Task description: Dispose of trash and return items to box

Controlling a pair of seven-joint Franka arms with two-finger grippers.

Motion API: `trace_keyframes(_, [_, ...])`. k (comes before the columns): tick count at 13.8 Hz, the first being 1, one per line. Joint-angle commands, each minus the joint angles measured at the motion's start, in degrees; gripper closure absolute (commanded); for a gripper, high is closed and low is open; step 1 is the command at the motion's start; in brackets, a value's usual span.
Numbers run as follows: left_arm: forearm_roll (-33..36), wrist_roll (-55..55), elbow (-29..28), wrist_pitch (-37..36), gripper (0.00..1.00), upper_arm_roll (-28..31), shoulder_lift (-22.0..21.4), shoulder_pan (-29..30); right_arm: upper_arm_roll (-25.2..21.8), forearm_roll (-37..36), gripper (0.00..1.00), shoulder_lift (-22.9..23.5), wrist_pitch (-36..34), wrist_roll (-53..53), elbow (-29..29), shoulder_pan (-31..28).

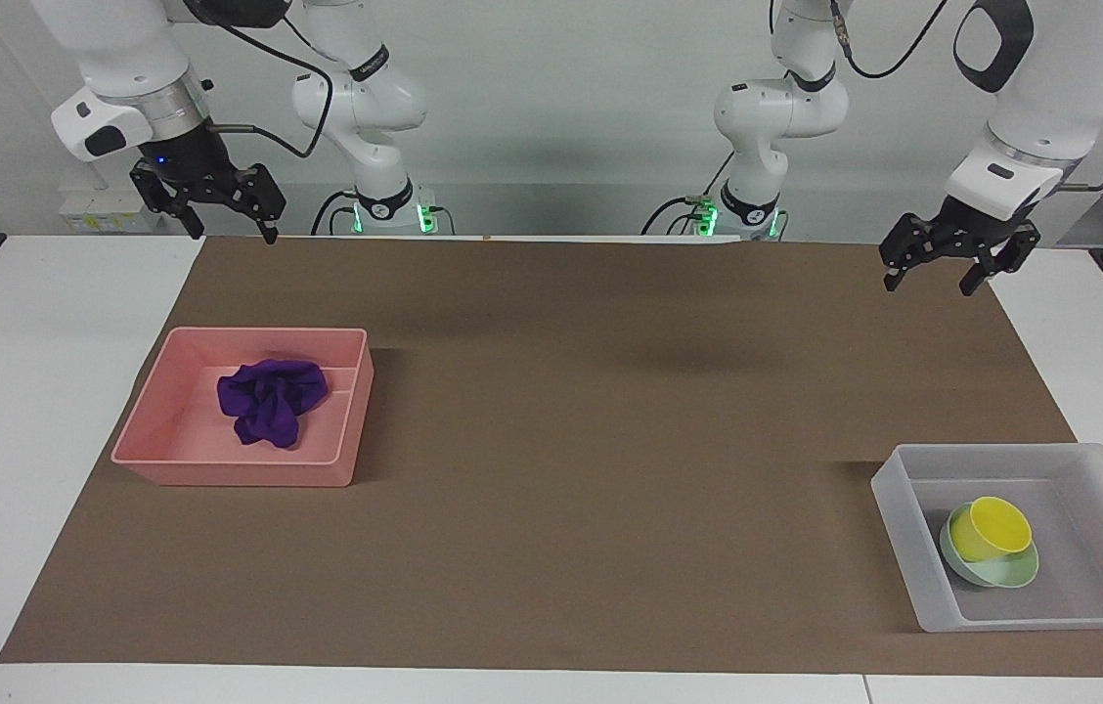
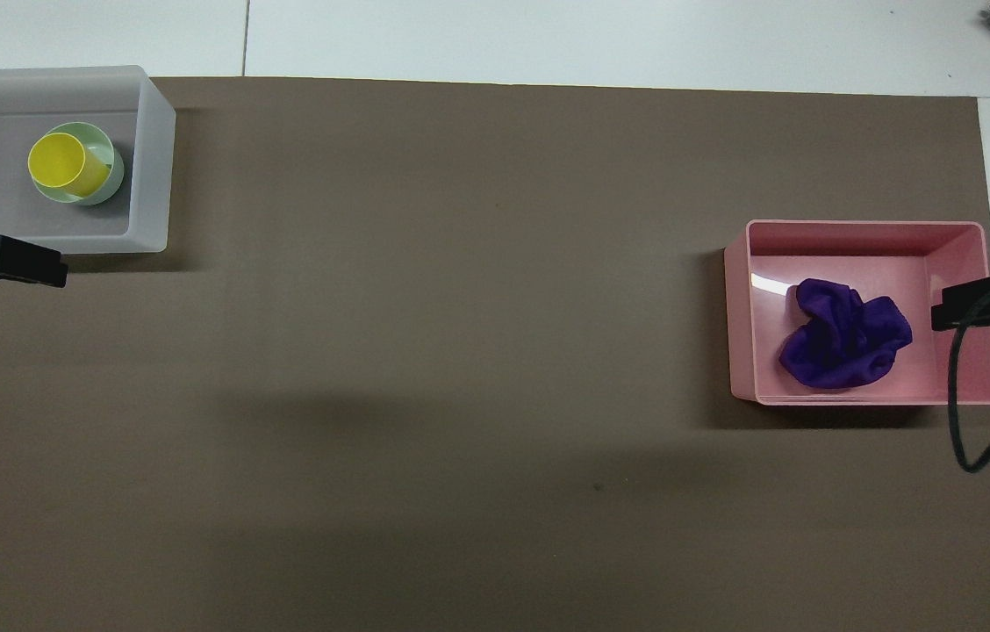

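- A crumpled purple cloth wad (image 1: 271,399) lies inside the pink tray (image 1: 160,418), which sits on the brown mat (image 1: 591,411) toward the right arm's end of the table (image 1: 23,411).
- A yellow cup (image 1: 992,528) rests tilted in a pale mint-green bowl (image 1: 1001,572); both sit in the translucent whitish box (image 1: 899,504) at the left arm's end of the table, farther from the robots than the pink tray.
- The right gripper (image 1: 219,230) hangs raised over the pink tray at the right arm's end, its fingers spread and holding nothing.
- The left gripper (image 1: 938,279) hangs in the air over the mat's edge at the left arm's end, well apart from the box, its fingers spread and empty.
- In the overhead view only a dark fingertip of each gripper shows: the left gripper's at the frame edge just beside the box, the right gripper's over the pink tray's outer wall.
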Motion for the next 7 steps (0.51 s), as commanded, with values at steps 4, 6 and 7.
trace_keyframes(4, [-0.4, -0.7, -1.4, -0.9, 0.00, 0.0, -1.5, 0.2, 0.3, 0.1, 0.00, -0.9, 0.5, -1.1, -0.9, -0.5])
trace_keyframes(6, [-0.4, -0.7, -1.4, -0.9, 0.00, 0.0, -1.5, 0.2, 0.3, 0.1, 0.00, -1.0, 0.5, -1.4, -1.0, -0.6])
trace_keyframes(7, [-0.4, -0.7, -1.4, -0.9, 0.00, 0.1, -1.5, 0.3, 0.3, 0.1, 0.00, -1.0, 0.5, -1.4, -1.0, -0.9])
